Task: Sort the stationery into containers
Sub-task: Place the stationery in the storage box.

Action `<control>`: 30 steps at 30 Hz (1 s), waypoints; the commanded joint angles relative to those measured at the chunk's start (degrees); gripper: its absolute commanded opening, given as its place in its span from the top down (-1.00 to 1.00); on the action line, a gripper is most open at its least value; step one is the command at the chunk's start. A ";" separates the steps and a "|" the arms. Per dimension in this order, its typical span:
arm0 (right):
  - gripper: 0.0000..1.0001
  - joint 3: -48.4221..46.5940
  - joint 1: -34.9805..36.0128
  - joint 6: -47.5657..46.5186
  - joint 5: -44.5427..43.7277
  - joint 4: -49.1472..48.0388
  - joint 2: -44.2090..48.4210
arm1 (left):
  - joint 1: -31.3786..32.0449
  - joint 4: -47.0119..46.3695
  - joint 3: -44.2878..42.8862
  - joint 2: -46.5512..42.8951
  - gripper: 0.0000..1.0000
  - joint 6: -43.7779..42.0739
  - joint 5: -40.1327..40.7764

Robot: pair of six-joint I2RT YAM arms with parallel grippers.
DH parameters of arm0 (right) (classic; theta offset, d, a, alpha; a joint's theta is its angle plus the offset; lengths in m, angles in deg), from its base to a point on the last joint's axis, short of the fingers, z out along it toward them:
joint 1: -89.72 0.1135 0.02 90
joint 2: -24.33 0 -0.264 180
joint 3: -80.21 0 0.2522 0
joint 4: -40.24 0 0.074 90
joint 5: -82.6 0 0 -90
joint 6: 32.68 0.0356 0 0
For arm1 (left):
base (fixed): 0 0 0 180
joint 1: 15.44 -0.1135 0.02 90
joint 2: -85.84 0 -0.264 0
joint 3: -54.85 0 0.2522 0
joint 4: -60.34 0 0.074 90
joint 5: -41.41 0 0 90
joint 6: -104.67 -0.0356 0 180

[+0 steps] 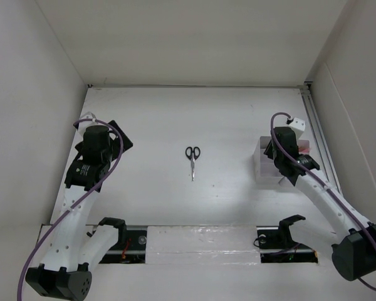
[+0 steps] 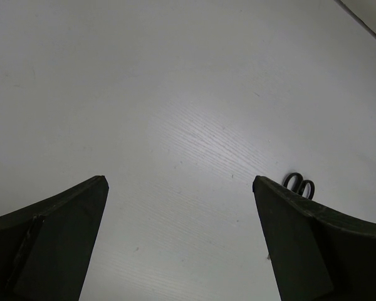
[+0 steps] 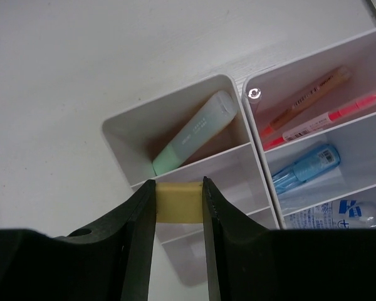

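My right gripper (image 3: 178, 188) is shut on the small yellow eraser (image 3: 178, 203), held above the white containers (image 3: 194, 169) at the table's right side (image 1: 266, 164). A green marker (image 3: 193, 133) lies in the far left bin. Orange and red pens (image 3: 313, 106), a blue marker (image 3: 306, 168) and the glue bottle (image 3: 338, 214) lie in the right-hand bins. Black-handled scissors (image 1: 192, 159) lie flat at the table's middle; their handles (image 2: 299, 185) peek past the right finger in the left wrist view. My left gripper (image 2: 179, 188) stands open over bare table at the left, nothing between its fingers.
White walls enclose the table on the left, back and right. A metal rail (image 1: 319, 135) runs along the right edge just beyond the containers. The arm bases and black mounts (image 1: 282, 233) sit along the near edge.
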 commanded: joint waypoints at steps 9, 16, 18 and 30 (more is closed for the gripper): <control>1.00 1.44 -1.08 1.48 0.58 -1.99 -0.39 | 0.15 -2.09 0.73 -0.83 -1.00 -0.81 -0.54; 1.00 1.44 -1.61 1.48 0.58 -1.99 -1.53 | 0.15 -2.09 0.73 -0.83 -1.00 -0.81 -0.54; 1.00 1.44 -1.61 1.48 1.10 -1.99 -2.23 | 0.15 -2.09 0.73 -0.83 -1.00 -0.81 -0.54; 0.97 1.44 -2.74 2.01 1.63 -1.99 -3.81 | 0.15 -2.09 0.73 -1.36 -1.00 -0.81 -0.54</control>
